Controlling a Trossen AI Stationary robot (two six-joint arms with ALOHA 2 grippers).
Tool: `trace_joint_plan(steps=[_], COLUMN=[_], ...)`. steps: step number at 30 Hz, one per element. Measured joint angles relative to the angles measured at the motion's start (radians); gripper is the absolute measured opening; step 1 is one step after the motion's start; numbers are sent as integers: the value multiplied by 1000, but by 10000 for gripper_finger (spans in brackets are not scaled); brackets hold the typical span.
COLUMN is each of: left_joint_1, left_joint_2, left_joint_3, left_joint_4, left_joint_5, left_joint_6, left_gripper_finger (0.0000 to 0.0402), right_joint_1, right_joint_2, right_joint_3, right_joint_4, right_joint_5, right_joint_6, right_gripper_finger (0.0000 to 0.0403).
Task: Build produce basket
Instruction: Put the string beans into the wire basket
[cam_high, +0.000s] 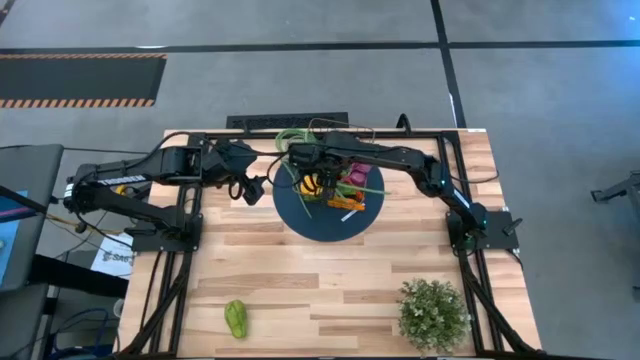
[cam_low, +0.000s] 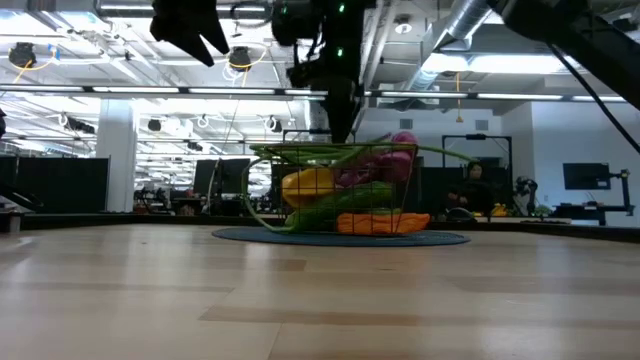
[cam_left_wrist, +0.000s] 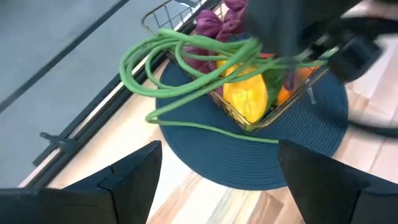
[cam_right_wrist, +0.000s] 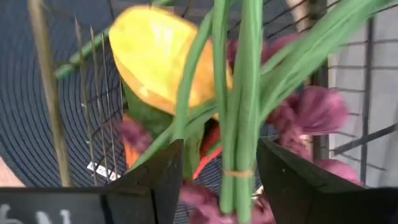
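The wire basket (cam_high: 338, 188) sits on a round dark blue plate (cam_high: 300, 215) at the table's far middle. It holds a yellow vegetable (cam_left_wrist: 245, 93), purple onions (cam_left_wrist: 214, 25), an orange carrot (cam_low: 380, 222) and something green. Long green beans (cam_left_wrist: 174, 62) loop out over its rim. My right gripper (cam_right_wrist: 217, 180) is open above the basket, its fingers on either side of the tied bean bundle (cam_right_wrist: 236, 124). My left gripper (cam_high: 252, 190) hangs open in the air left of the basket. A green pepper (cam_high: 236, 318) lies on the table near its near edge. My right gripper comes at the bean bundle (cam_right_wrist: 236, 168) from above, one finger on each side of the stalks, near their yellow tie. Whether a finger touches the beans, I cannot tell. The beans lie in the basket and over its rim.
A bushy potted plant (cam_high: 433, 312) stands at the table's near right corner. Bare wood lies between the plate and the table's near edge. The arm bases and dark frame rails run along the table's left and right sides.
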Motion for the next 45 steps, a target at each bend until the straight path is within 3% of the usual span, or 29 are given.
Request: trace_joint_plan(steps=[11, 16, 18, 23, 26, 29, 33, 42, 45], left_joint_1=[0, 15, 34, 124, 196, 271, 343, 401, 419], left_joint_2=[0, 0, 0, 1, 1, 1, 1, 18, 70], left_joint_3=[-3, -100, -172, -366, -452, -494, -526, -543, -543], left_joint_4=[-92, 25, 139, 461, 557, 597, 632, 720, 731], left_joint_5=[-125, -174, -136, 82, 68, 61, 140, 169, 227], left_joint_6=[-107, -145, -129, -65, 1, 121, 291, 452, 467], left_gripper_finger=[304, 304, 304, 304, 304, 304, 304, 304, 304], right_joint_1=[9, 29, 47, 101, 140, 180, 227, 338, 369], right_joint_2=[-164, -236, -270, -372, -438, -507, -579, -678, -691], right_joint_3=[1, 1, 1, 1, 1, 1, 1, 2, 1], right_joint_4=[43, 44, 45, 48, 47, 56, 85, 150, 172], right_joint_5=[15, 15, 15, 14, 14, 14, 15, 15, 16], right_joint_6=[11, 64, 71, 119, 167, 197, 230, 275, 277], right_gripper_finger=[225, 225, 225, 225, 225, 225, 225, 225, 225])
